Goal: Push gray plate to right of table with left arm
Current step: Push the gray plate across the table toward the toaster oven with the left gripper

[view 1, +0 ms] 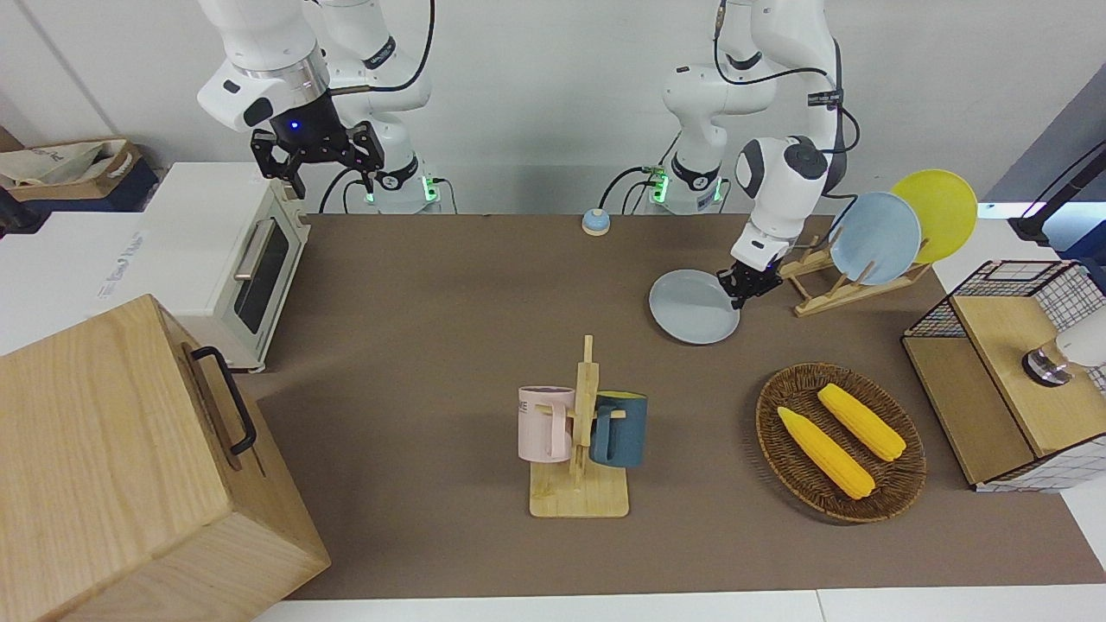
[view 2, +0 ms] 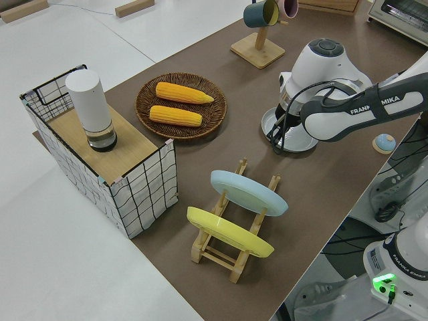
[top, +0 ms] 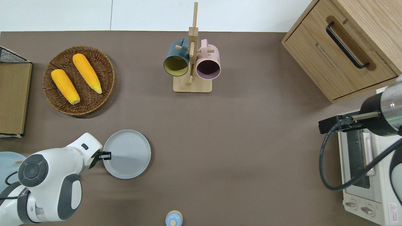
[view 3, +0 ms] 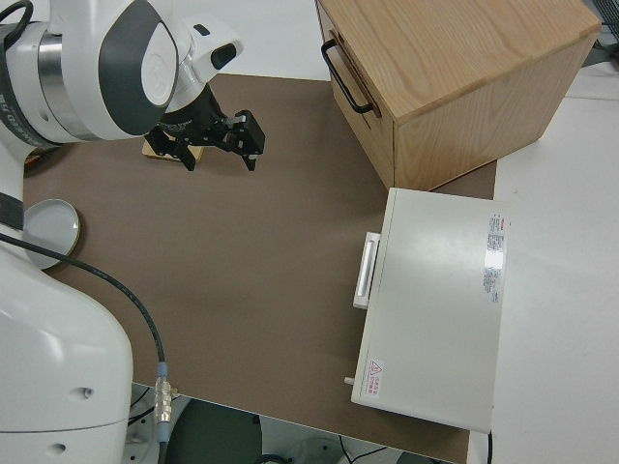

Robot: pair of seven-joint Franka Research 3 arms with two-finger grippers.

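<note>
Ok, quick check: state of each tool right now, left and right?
Left tool: shut, holding the gray plate's rim.
Right tool: open, empty, parked.

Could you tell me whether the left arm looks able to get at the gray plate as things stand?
Probably yes: the left gripper is already down at the gray plate, at its rim on the side toward the left arm's end of the table, and nothing stands between them. The right arm is parked.
</note>
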